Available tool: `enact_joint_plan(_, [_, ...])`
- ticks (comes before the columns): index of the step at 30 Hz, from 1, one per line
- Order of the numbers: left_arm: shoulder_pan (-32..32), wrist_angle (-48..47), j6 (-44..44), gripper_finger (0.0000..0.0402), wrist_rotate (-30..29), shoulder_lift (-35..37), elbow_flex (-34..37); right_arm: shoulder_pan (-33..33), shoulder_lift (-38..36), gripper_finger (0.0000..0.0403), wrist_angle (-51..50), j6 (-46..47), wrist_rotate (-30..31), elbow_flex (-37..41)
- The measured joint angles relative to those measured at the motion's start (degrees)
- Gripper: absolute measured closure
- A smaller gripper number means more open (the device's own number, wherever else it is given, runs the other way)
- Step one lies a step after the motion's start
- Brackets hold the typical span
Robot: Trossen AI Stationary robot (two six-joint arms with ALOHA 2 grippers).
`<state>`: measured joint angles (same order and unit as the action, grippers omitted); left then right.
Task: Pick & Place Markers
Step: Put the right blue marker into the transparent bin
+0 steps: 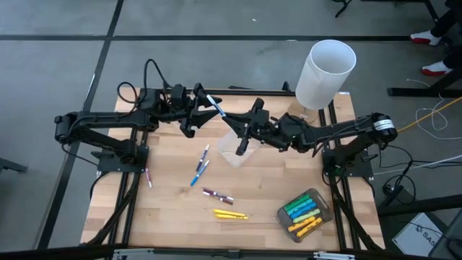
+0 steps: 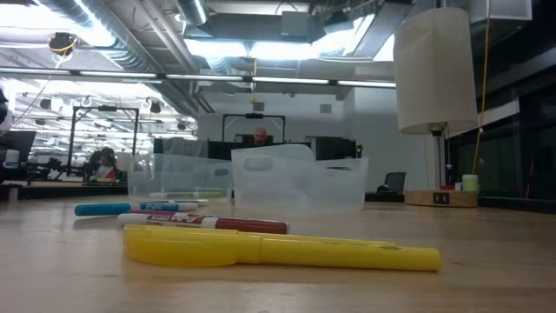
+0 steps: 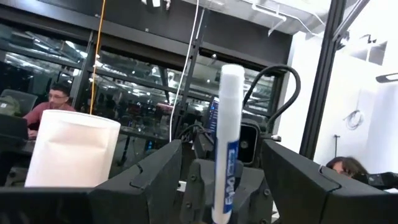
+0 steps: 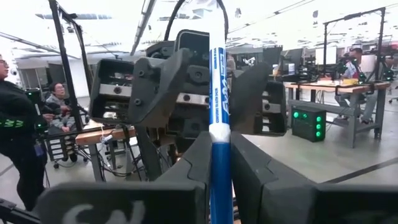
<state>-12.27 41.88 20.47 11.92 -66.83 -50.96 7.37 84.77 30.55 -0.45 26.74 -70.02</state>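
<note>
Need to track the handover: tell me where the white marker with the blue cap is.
In the high view, the white marker is raised between the left gripper and right gripper, above the table's far middle, beside the clear tub.

Blue-capped white markers (image 1: 200, 172): three; two near centre, one raised marker (image 1: 215, 107) at 12 o'clock.
Maroon markers (image 1: 217, 195): two, 6 o'clock.
Yellow markers (image 1: 229, 214): two loose, 6 o'clock.
Purple marker (image 1: 149, 177): one, 9 o'clock.
Clear tubs: two; centre tub (image 1: 232, 153), filled tub (image 1: 283, 214) at 5 o'clock, its markers too packed to count.
White cylinder (image 1: 325, 72): one, 1 o'clock.

Two dark jointed arms, looped black cables, screw-studded angular left pincer (image 4: 186, 93) housing.
</note>
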Motion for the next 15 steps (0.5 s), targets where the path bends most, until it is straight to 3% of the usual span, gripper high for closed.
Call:
enact_joint_plan(7, [0.0,0.3,0.4,0.0198,-0.3,-1.0,0.0,-0.4,0.0,0.0362,0.0,0.0,-0.1,0.0])
enact_joint_plan(15, [0.0,0.4,-0.6,0.0298,-0.3,-1.0,0.0,-0.6,0.0,0.0362,-0.1,0.0,-1.3,0.0])
